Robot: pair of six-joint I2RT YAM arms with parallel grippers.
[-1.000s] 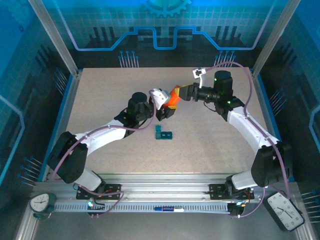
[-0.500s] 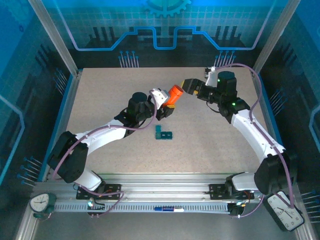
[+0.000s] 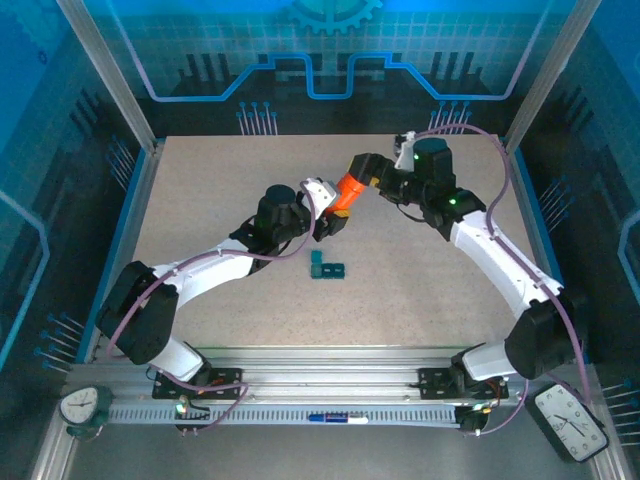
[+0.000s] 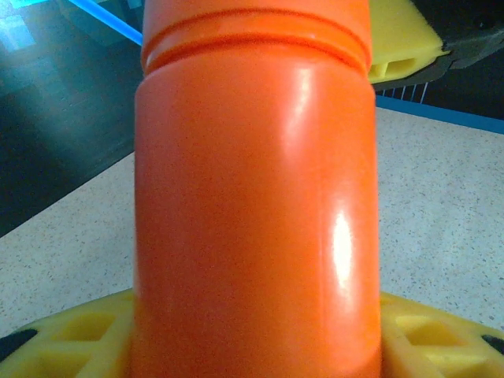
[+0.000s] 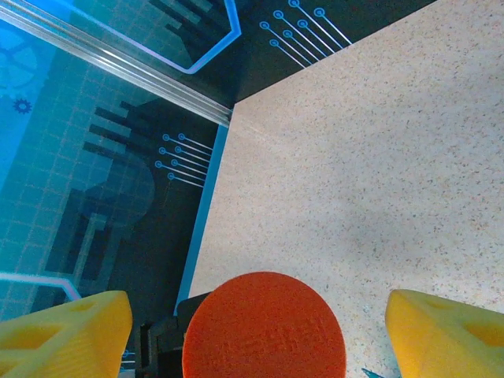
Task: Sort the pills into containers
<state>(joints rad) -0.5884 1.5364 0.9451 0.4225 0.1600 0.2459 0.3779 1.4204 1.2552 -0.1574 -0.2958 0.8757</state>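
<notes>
Speckled bench (image 3: 220, 190) carries the pill box (image 3: 327, 267) near its middle, just below the raised bottle (image 4: 252, 197). Left fingers (image 4: 71, 339) pinch the bottle's body. Right fingers (image 5: 55, 331) stand spread either side of the cap (image 5: 264, 327), clear of it. Centre them, close squarely, then twist against a firm left grip.

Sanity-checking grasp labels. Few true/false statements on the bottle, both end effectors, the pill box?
1. The left end effector grips the orange bottle. True.
2. The right end effector is clamped on the cap. False: its fingers stand apart either side of it.
3. The right end effector holds the teal pill box. False: it lies on the table, untouched.
4. The bottle's cap is on. True.
</notes>
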